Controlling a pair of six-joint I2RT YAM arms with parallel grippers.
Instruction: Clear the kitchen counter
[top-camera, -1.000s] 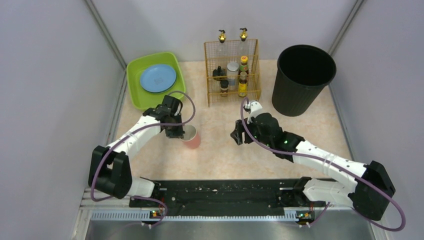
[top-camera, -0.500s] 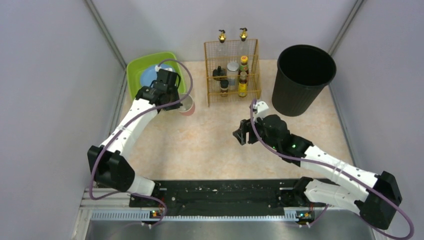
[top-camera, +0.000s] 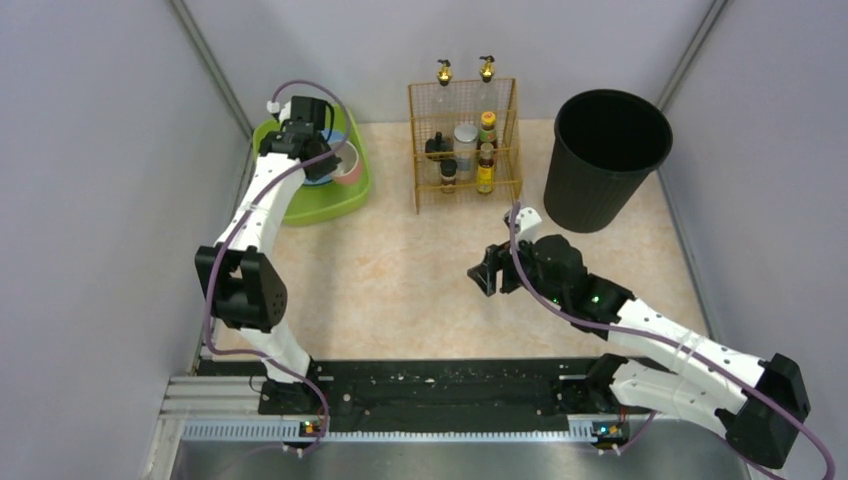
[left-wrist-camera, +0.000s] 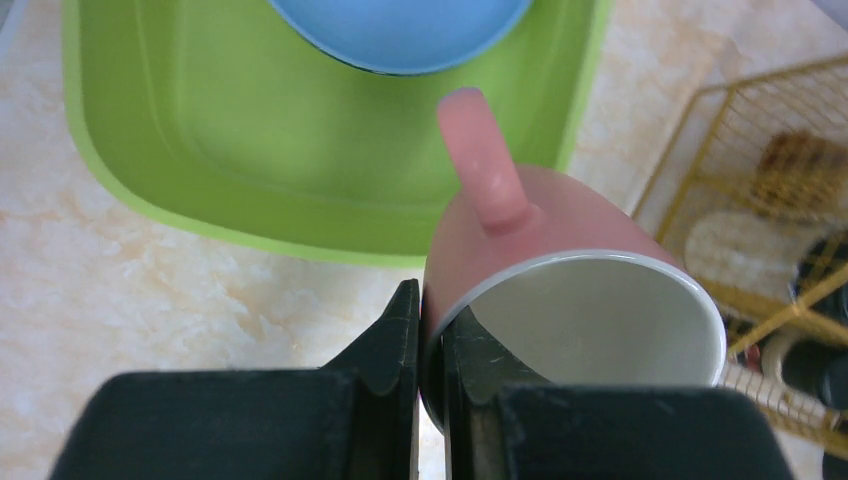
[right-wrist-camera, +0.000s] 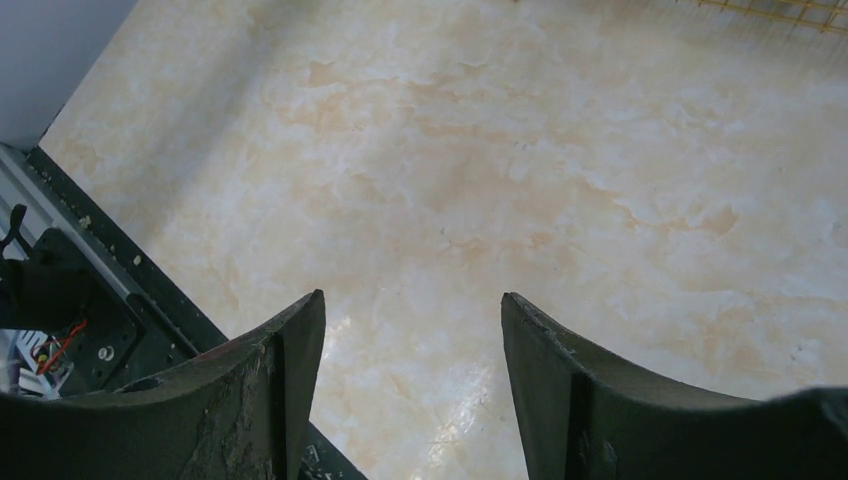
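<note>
- the left gripper (left-wrist-camera: 428, 345) is seen clenched on the rim of a pink mug (left-wrist-camera: 560, 300); one finger is pressed on the pink outside and the other is set inside the white interior, so that the wall is pinched between them.
- the mug is held tilted, with its mouth turned toward the wrist camera and its handle pointed away toward a blue plate (left-wrist-camera: 400, 25).
- in the top view the mug is found over the right part of a green tub (top-camera: 340, 200) at the far left; whether the tub is touched by it cannot be told.
- the blue plate is seen lying inside the tub.
- the right gripper (right-wrist-camera: 412, 320) is spread wide and nothing is held or touched by it; only bare surface is seen between its fingers.
- the kitchen counter (top-camera: 420, 290) is spread under both arms: it lies directly below the right gripper, while from the left gripper it is seen just near of and to the right of the tub rim.
- a gold wire rack (top-camera: 463, 140) with bottles is placed at the far middle, just right of the tub.
- a black bin (top-camera: 608, 160) is placed at the far right, apart from the right gripper.
</note>
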